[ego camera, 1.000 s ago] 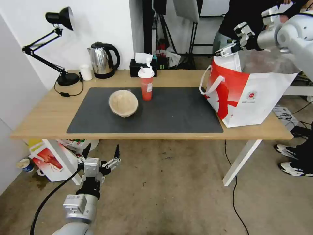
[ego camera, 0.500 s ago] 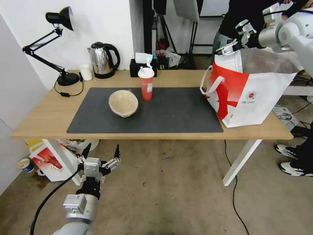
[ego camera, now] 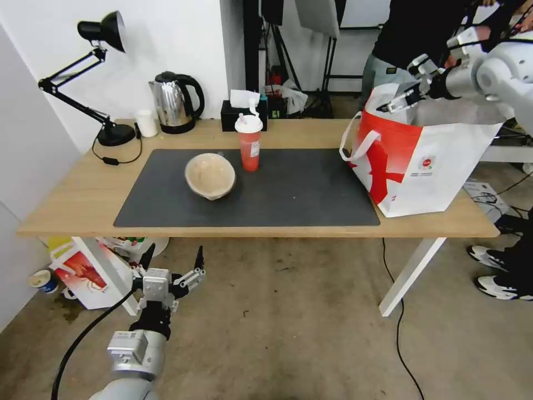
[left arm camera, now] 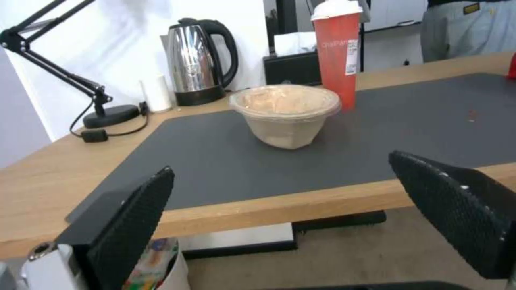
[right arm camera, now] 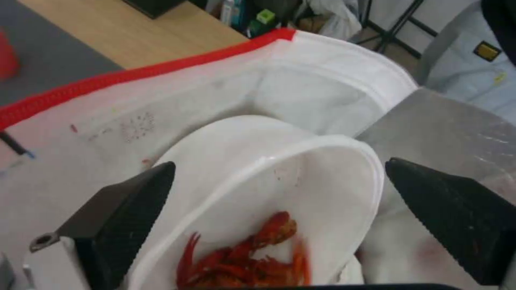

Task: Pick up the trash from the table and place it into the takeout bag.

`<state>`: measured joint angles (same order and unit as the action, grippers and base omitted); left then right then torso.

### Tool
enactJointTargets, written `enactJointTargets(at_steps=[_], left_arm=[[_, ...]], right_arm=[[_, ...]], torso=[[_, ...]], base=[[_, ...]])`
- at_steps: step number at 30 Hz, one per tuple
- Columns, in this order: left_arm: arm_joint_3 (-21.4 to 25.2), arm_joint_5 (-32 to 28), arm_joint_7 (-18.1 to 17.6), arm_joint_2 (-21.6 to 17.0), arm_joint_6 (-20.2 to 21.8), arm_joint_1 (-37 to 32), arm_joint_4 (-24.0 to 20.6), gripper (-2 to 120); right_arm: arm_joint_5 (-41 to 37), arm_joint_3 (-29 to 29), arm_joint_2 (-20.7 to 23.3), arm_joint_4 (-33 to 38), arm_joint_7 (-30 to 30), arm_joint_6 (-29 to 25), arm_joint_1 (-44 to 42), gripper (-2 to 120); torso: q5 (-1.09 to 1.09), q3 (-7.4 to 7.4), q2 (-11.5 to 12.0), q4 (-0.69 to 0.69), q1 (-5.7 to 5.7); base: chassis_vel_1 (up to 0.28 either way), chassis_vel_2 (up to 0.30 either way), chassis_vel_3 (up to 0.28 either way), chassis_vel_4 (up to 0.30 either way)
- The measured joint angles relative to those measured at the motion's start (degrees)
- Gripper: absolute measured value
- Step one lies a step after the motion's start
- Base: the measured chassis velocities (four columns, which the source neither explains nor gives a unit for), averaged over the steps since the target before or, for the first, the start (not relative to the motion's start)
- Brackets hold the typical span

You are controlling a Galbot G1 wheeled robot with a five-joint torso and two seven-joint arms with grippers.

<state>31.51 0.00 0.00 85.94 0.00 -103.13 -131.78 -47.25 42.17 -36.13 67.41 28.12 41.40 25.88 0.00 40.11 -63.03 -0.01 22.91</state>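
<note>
Status from my remote station: 1 of 3 trash items is done, 2 remain.

Done: the white bowl [right arm camera: 279,189] with red crayfish scraps lies tilted inside the bag [ego camera: 427,161], against the pale lining. My right end effector [ego camera: 401,100] hangs over the bag's open mouth at the counter's right end. Its fingers are spread wide and empty; in the right wrist view the bowl sits between and beyond them, untouched as far as I can tell, so I judge it released.

Left: the beige bowl [ego camera: 210,175], lid on, stands on the grey mat [ego camera: 288,194] left of centre. The red cup [ego camera: 249,143], with white lid and straw, stands upright just beside it, toward the wall side. Both are well apart from the bag.

My left end effector [ego camera: 171,265] is parked below the counter's [ego camera: 66,200] front edge, over the floor, fingers spread and empty, facing the beige bowl.

Markings: the bag carries a small red round logo [ego camera: 427,162] with lines of small print under it, too fine to read. The cup has faint lettering and a white label [left arm camera: 351,51]; I cannot read either with confidence.
</note>
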Motion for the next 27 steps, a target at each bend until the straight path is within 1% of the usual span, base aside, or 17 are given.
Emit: enactJointTargets(at_steps=[10, 17, 20, 23, 25, 27], left_arm=[[0.0, 0.0, 0.0, 0.0, 0.0, 0.0, 0.0, 100], [0.0, 0.0, 0.0, 0.0, 0.0, 0.0, 0.0, 100], [0.0, 0.0, 0.0, 0.0, 0.0, 0.0, 0.0, 100], [0.0, 0.0, 0.0, 0.0, 0.0, 0.0, 0.0, 100], [0.0, 0.0, 0.0, 0.0, 0.0, 0.0, 0.0, 100], [0.0, 0.0, 0.0, 0.0, 0.0, 0.0, 0.0, 100]], right_arm=[[0.61, 2.81, -0.35, 0.09, 0.11, 0.02, 3.46, 100], [0.5, 3.09, -0.6, -0.05, -0.03, 0.03, 4.73, 100], [-0.07, 1.88, -0.76, -0.21, -0.49, 0.03, 4.9, 100], [-1.45, -1.12, -1.29, -1.17, -1.04, 0.02, 5.1, 100], [-1.71, -1.44, -1.35, -1.33, -1.07, 0.02, 5.18, 100], [-2.74, -3.31, -1.43, -1.63, -1.34, -0.01, 5.51, 100]], torso=[[0.0, 0.0, 0.0, 0.01, 0.0], [0.0, 0.0, 0.0, 0.01, 0.0], [0.02, 0.0, 0.0, 0.0, 0.01], [0.0, 0.0, 0.0, 0.01, 0.01], [0.0, 0.0, 0.0, 0.01, 0.01], [0.0, 0.0, 0.0, 0.01, 0.01]], base=[[0.0, 0.0, 0.0, 0.0], [0.0, 0.0, 0.0, 0.0], [0.0, 0.0, 0.0, 0.0], [0.0, 0.0, 0.0, 0.0], [0.0, 0.0, 0.0, 0.0], [0.0, 0.0, 0.0, 0.0]])
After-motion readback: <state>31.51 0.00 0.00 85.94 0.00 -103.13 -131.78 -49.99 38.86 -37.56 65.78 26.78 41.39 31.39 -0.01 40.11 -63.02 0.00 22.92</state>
